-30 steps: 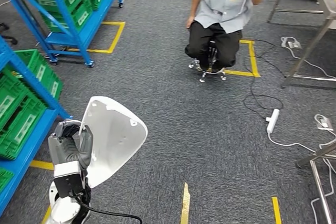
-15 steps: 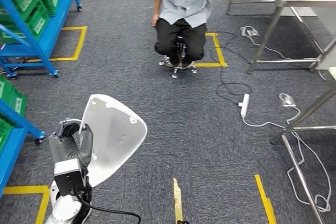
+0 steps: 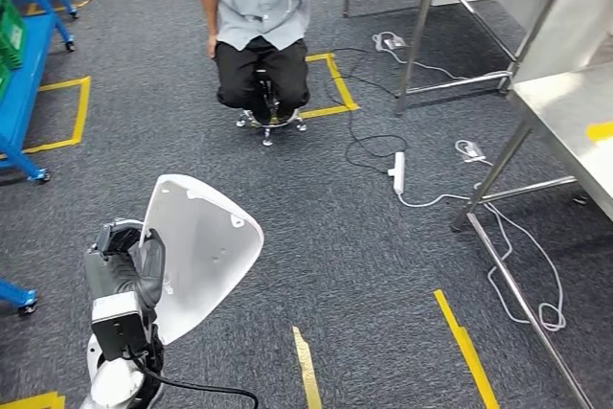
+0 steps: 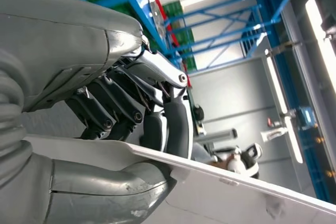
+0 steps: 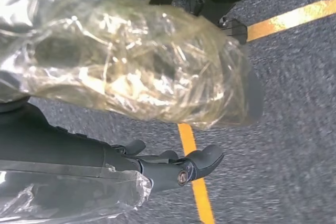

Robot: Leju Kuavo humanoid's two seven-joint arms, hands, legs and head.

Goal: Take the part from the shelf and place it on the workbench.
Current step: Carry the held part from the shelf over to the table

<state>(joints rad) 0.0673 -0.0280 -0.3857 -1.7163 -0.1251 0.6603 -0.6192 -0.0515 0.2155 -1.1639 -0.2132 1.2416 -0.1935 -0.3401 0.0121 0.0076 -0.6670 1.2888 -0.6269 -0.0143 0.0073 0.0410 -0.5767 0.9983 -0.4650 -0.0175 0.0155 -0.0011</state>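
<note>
The part point(image 3: 202, 251) is a white, curved, roughly triangular plastic shell with small holes. My left hand point(image 3: 126, 270) grips it by its left edge, low at the left of the head view, and holds it up over the carpet. In the left wrist view the dark fingers point(image 4: 158, 114) press on one face of the white shell point(image 4: 238, 192) with the thumb under it. The steel workbench point(image 3: 564, 107) stands at the right. My right hand point(image 5: 166, 169), partly wrapped in clear plastic, hangs above the floor with its fingers stretched out and nothing in them.
A person point(image 3: 257, 7) sits on a wheeled stool straight ahead. A white power strip point(image 3: 397, 171) and cables lie on the carpet near the bench legs. The blue shelf point(image 3: 22, 64) with green bins is at the far left. Yellow tape lines point(image 3: 466, 352) mark the floor.
The whole view has swung right: the blue shelf slid off to the left and the workbench came in at the right. The part stays in my left hand.
</note>
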